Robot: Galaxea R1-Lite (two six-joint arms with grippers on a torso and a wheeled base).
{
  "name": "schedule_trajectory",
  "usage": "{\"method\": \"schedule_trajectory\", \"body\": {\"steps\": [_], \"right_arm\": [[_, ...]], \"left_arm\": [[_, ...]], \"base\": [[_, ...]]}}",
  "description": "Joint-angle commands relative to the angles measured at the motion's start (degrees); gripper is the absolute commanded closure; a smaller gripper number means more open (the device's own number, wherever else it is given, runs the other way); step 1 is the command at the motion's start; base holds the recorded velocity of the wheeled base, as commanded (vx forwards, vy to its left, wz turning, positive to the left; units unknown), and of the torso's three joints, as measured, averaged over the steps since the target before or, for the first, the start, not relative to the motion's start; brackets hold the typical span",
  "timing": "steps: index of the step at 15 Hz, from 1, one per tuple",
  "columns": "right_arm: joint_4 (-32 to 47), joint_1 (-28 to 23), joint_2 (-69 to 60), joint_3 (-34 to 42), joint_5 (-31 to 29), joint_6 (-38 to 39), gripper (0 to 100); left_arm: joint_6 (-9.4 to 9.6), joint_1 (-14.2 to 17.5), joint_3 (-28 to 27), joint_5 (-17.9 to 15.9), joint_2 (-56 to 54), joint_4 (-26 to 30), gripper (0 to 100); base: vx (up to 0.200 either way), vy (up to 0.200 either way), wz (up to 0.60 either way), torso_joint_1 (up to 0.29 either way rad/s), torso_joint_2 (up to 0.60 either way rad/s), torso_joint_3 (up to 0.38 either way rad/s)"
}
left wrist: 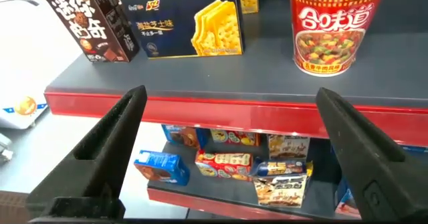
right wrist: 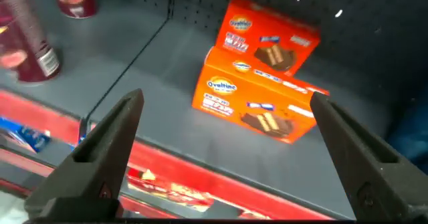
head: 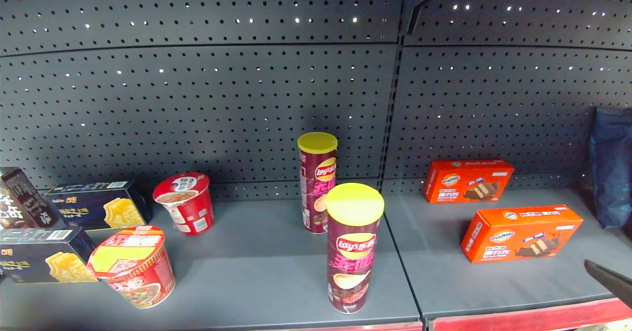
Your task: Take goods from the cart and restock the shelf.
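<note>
My left gripper (left wrist: 232, 97) is open and holds nothing, just in front of the shelf's red front edge (left wrist: 200, 109). Beyond it on the shelf stand a red noodle cup (left wrist: 331, 27), a dark blue cracker box (left wrist: 187, 23) and a dark cookie box (left wrist: 87, 20). My right gripper (right wrist: 226, 100) is open and empty too, in front of two orange boxes (right wrist: 257, 107), one behind the other. One of its fingers (head: 610, 279) shows low on the right of the head view, near the front orange box (head: 521, 232).
The grey shelf (head: 256, 267) also carries two chip cans (head: 353, 247), two noodle cups (head: 133, 267), cracker boxes (head: 98, 205) and a blue bag (head: 612, 165) at far right. Bare room lies between the cups and cans. A lower shelf holds several packs (left wrist: 227, 164).
</note>
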Motion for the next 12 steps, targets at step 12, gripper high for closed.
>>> {"method": "schedule_trajectory", "body": {"steps": [12], "right_arm": [[-16.30, 30.75, 37.48, -5.83, -20.06, 11.52, 0]], "left_arm": [[-2.25, 0.02, 0.01, 0.10, 1.08, 0.14, 0]], "base": [[0.000, 0.000, 0.00, 0.000, 0.00, 0.000]]}}
